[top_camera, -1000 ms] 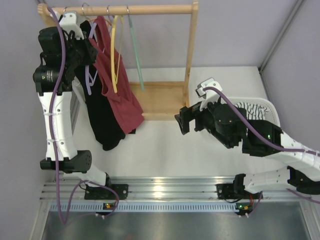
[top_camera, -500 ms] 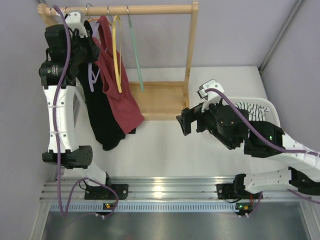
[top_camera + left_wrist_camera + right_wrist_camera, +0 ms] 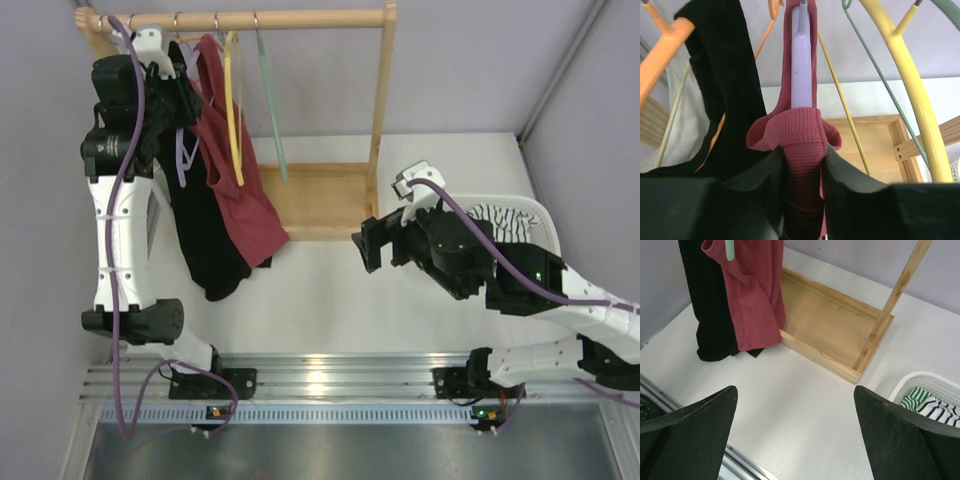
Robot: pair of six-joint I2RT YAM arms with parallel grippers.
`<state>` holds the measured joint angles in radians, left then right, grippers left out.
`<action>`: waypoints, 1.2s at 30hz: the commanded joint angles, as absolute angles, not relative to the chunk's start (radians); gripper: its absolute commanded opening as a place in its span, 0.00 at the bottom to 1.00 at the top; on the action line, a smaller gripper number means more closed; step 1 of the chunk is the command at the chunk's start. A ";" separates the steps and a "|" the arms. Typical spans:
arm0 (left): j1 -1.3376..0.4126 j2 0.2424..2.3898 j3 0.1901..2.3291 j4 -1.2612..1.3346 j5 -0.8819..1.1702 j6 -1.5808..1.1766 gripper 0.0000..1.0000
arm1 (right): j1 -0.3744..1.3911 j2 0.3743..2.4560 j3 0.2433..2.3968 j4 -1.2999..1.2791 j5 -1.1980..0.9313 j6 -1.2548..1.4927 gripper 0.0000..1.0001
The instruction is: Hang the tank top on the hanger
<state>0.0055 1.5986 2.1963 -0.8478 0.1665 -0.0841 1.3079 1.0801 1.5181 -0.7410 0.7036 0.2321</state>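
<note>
Table under tank top is white, wall grey.

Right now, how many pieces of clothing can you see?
5: a black garment and a white one hanging on the rail, the maroon tank top hanging beside them, and two striped cloths in the white basket, which may hide more.

White shells over black joints cover the left arm and right arm; a purple cable runs along each. The left gripper has thick matte-black fingers.
</note>
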 commanded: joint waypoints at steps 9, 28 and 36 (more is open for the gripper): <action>0.003 1.421 2.171 -0.730 0.092 -0.090 0.50 | 1.308 1.062 1.511 -0.701 0.698 0.236 1.00; -0.621 1.362 1.999 -0.537 0.137 -0.248 0.53 | 1.310 0.962 1.414 -0.800 0.842 0.403 1.00; -0.808 1.200 1.429 -0.253 0.066 -0.380 0.52 | 1.307 0.838 1.264 -0.909 0.923 0.580 1.00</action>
